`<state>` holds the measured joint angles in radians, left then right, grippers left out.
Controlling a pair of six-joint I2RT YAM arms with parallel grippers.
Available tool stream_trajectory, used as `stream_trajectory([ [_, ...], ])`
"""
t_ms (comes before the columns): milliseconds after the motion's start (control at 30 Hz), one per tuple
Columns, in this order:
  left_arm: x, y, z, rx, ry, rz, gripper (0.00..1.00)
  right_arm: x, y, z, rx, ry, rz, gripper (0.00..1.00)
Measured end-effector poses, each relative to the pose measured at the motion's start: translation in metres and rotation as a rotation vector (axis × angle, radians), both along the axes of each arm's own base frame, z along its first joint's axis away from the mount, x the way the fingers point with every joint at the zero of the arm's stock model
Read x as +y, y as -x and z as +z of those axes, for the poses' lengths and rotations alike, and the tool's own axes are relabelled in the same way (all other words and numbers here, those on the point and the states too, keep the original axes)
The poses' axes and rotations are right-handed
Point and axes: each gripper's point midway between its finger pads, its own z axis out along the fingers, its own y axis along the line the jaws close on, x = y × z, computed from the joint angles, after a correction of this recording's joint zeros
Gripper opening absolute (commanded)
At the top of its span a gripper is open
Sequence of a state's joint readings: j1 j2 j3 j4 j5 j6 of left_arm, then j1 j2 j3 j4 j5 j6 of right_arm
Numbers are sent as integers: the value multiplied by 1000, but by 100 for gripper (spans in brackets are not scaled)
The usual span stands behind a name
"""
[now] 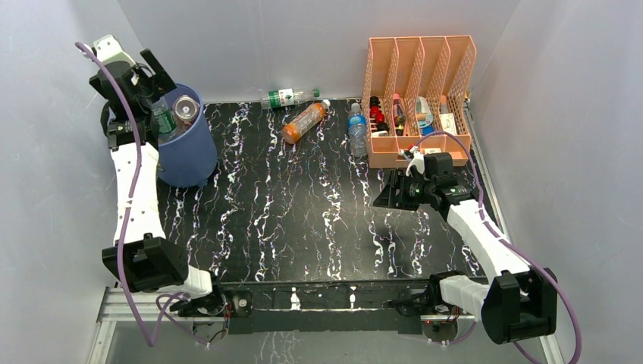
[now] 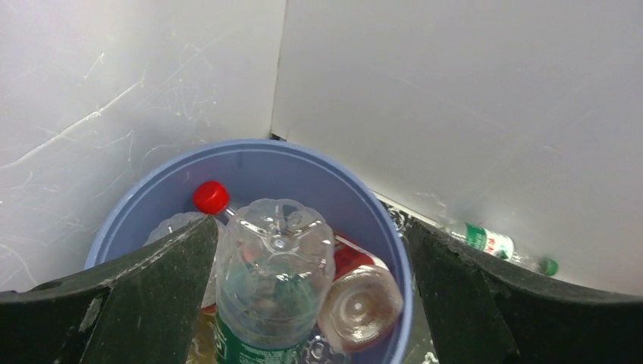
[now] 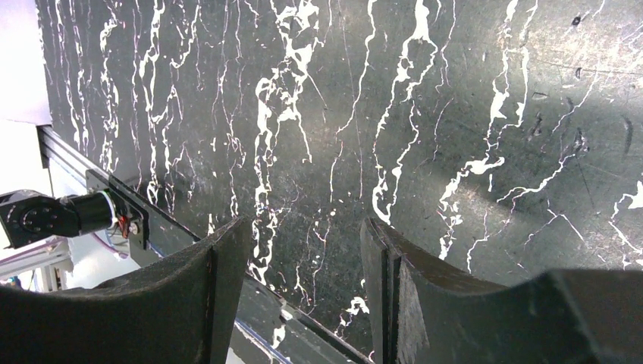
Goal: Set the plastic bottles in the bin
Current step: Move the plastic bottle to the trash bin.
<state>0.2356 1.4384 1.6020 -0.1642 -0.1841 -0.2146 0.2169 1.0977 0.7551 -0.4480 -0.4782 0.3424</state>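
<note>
The left pincer (image 2: 311,227) hangs spread at the upper left of the top view, over the round blue plastic bin (image 2: 250,163), where a clear green-labelled plastic bottle (image 2: 273,265) stands base-up among others. The right pincer (image 3: 303,235) is spread too, empty above the black marbled table (image 3: 455,114). The clear blue-labelled plastic bottle (image 1: 356,129) lies just up-left of it, its long axis up-and-down the frame, so the right arm is nearer.

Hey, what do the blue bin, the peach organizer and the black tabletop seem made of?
The blue bin looks like plastic: smooth, slightly glossy wall, thin rim. The peach organizer is probably plastic too: matte, with moulded slotted walls. The black tabletop is marble-look with white veins and a faint sheen; stone or printed sheet, cannot tell.
</note>
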Motion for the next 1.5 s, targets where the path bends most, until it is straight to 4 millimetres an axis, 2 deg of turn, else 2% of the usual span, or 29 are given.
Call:
stream_trajectory([
  [100, -12, 4, 17, -2, 16, -57, 98, 0, 0, 1, -4, -1, 1, 67],
  [233, -40, 0, 50, -48, 60, -205, 98, 0, 0, 4, -15, -5, 1, 67],
  [367, -85, -6, 52, -43, 112, -352, 98, 0, 2, 2, -23, -8, 3, 67],
  [433, -129, -18, 48, -17, 116, -448, 98, 0, 4, -2, -17, -7, 4, 67],
  [500, -192, -31, 38, 21, 116, -575, 98, 0, 6, -4, -11, -6, 5, 67],
  [533, -210, -34, 31, 38, 118, -610, 98, 0, 6, -4, -10, -6, 5, 67],
  [600, -263, -42, 5, 105, 130, -705, 98, 0, 6, -4, -13, -8, 5, 67],
  [700, -303, -60, -37, 199, 149, -754, 97, 0, 6, -2, -23, -10, 6, 67],
  [833, -319, -94, -99, 299, 167, -712, 96, 0, 8, -2, -34, -13, 6, 67],
  [967, -323, -132, -165, 355, 165, -656, 96, 2, 13, -5, 9, -44, -23, 67],
  [1100, -326, -164, -207, 353, 140, -613, 97, 4, 16, -10, 53, -71, -47, 67],
  [1233, -327, -201, -231, 294, 99, -580, 98, 8, 14, -16, 78, -94, -50, 67],
  [1500, -326, -253, -262, 165, 43, -540, 98, 13, 15, -40, 152, -111, -44, 67],
])
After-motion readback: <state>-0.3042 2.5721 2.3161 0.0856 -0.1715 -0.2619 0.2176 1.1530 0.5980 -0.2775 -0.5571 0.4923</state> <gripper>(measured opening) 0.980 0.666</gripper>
